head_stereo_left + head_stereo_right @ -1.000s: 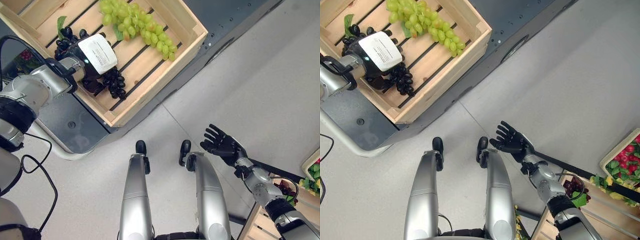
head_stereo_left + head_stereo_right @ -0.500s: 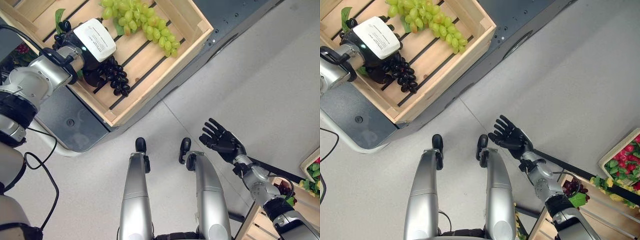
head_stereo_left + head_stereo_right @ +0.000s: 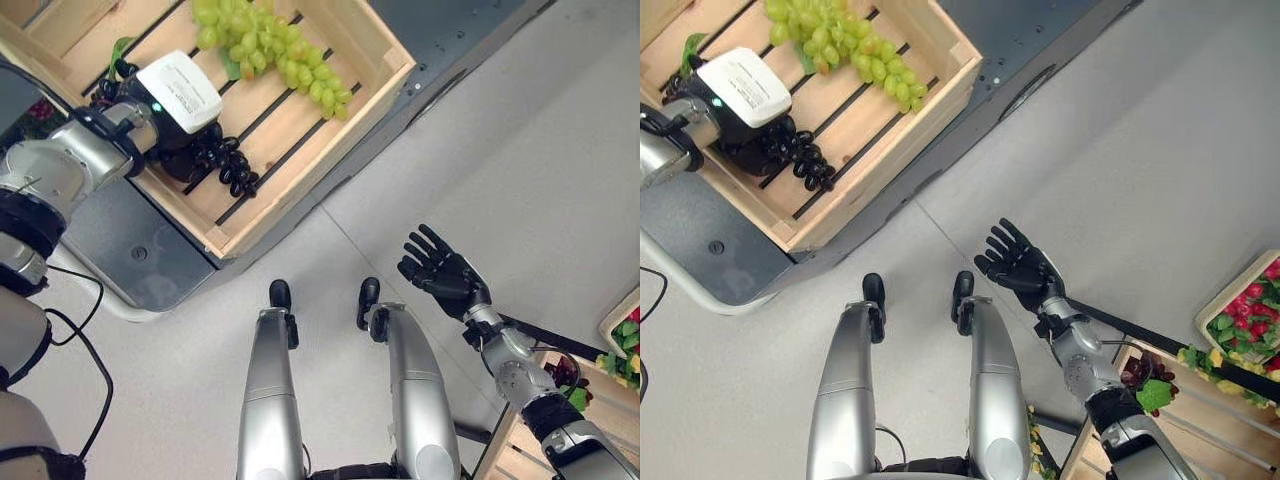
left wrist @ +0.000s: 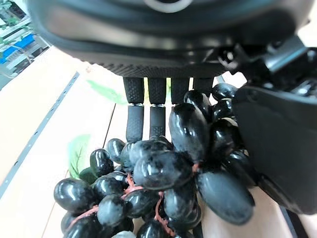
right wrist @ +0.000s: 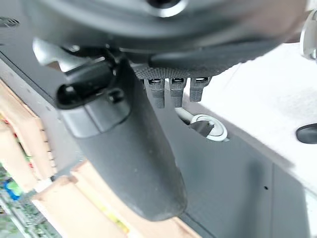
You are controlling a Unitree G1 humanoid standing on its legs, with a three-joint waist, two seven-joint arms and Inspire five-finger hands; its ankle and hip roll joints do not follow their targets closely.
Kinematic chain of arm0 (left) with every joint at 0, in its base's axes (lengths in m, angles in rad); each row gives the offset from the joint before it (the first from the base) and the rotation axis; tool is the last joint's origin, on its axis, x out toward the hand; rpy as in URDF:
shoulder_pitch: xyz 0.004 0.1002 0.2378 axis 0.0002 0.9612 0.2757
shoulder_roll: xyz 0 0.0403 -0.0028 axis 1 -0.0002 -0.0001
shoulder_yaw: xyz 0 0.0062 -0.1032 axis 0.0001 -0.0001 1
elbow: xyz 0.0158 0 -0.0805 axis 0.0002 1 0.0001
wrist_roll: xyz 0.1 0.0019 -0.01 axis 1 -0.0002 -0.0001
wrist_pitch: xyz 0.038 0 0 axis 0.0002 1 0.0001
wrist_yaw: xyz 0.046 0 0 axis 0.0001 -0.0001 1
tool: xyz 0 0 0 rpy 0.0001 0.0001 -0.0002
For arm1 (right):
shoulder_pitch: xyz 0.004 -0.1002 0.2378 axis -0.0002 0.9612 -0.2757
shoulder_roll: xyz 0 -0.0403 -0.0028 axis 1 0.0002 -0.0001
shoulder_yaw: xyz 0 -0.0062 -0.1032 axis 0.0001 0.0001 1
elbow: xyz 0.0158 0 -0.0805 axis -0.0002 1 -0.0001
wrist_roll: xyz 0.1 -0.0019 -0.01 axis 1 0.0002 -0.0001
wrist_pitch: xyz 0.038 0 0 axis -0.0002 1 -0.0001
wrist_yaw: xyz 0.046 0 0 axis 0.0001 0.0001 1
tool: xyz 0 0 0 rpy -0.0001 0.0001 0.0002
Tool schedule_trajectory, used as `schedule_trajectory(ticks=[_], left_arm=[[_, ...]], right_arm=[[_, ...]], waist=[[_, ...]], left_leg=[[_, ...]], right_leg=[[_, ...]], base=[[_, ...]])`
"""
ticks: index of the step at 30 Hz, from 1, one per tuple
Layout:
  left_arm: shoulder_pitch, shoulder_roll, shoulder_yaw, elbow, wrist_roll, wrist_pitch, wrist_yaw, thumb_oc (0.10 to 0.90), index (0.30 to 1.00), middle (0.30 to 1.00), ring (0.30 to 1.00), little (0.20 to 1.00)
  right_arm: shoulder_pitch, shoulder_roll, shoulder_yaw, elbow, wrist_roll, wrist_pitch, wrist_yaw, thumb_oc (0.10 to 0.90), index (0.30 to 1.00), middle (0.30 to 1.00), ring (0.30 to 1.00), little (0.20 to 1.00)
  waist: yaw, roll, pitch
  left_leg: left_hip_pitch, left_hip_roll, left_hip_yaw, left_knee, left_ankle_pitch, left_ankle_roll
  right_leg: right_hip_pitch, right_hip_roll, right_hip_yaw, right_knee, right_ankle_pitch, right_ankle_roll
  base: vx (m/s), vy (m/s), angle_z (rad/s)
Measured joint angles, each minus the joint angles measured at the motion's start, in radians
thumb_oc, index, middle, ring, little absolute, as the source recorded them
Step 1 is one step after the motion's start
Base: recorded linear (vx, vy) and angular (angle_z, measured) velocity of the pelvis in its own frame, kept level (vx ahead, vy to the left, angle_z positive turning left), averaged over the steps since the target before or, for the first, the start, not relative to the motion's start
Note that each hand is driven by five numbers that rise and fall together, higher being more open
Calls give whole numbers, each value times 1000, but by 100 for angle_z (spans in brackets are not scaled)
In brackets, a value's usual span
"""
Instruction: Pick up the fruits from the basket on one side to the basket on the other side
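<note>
Grey floor surrounds a dark bench (image 3: pixel 150 265) carrying the wooden crate (image 3: pixel 300 140) at far left. Inside it, the left hand (image 3: pixel 175 130) is clenched around the black grapes (image 3: pixel 225 165), apparently for transfer; green grapes (image 3: pixel 275 50) lie beside them, farther in. The right hand (image 3: pixel 440 275) hangs released, fingers spread, above the floor near the right-side crate (image 3: pixel 1160 420), likely in standby.

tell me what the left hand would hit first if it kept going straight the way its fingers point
Probably nothing new: the left hand is already around the bunch of black grapes, thumb and fingers on either side. Past the fingers lies the slatted floor of the wooden crate, though depth is unclear.
</note>
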State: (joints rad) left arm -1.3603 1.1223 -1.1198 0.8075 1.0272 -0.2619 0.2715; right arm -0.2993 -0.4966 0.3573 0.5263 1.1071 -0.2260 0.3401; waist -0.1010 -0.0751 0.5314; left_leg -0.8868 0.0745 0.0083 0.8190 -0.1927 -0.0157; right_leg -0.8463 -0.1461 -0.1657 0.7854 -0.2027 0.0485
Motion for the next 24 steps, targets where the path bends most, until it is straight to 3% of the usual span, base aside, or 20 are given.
schedule_trajectory(ticks=[8,12,14,16,20,24], left_arm=[[124,-5,1,-19,-21,-58,80,400,300,300,300,300],[237,-6,92,-52,-221,-48,134,400,300,300,300,300],[292,-7,158,-58,-304,-47,157,400,300,300,300,300],[415,-25,300,-55,-454,-47,192,400,300,300,300,300],[546,-67,520,-47,-600,-47,199,400,300,300,300,300],[581,-119,669,-39,-774,-42,185,400,300,300,300,300]], right_arm=[[45,1,-4,-5,0,0,-9,800,900,900,900,900],[81,8,-10,-42,-2,0,-10,800,900,900,900,900],[101,18,-18,-67,-5,0,-10,800,900,900,900,900],[126,41,-27,-91,-19,0,-10,800,900,900,900,900],[149,46,-29,-153,-88,0,-9,800,900,900,900,900],[132,49,-29,-206,-195,3,-4,800,900,900,900,900]], waist=[[7,0,0],[11,1,0],[12,1,0],[14,2,1],[26,8,-1],[38,19,-4]], left_leg=[[157,0,28,-55,0,1],[233,-4,37,-93,6,0],[265,-4,37,-111,10,-2],[334,-4,47,-152,16,-10],[441,-4,56,-216,24,-14],[535,2,73,-282,35,-16]], right_leg=[[128,-3,20,-31,-2,-2],[194,-4,25,-57,-2,-1],[223,-3,24,-71,0,2],[284,-3,27,-100,1,3],[378,-2,26,-149,1,4],[460,1,29,-199,3,6]], base=[[5,-5,-5],[-8,-16,-1],[-23,-35,-1],[2,-19,-5],[18,-18,-5],[66,-38,-5]])
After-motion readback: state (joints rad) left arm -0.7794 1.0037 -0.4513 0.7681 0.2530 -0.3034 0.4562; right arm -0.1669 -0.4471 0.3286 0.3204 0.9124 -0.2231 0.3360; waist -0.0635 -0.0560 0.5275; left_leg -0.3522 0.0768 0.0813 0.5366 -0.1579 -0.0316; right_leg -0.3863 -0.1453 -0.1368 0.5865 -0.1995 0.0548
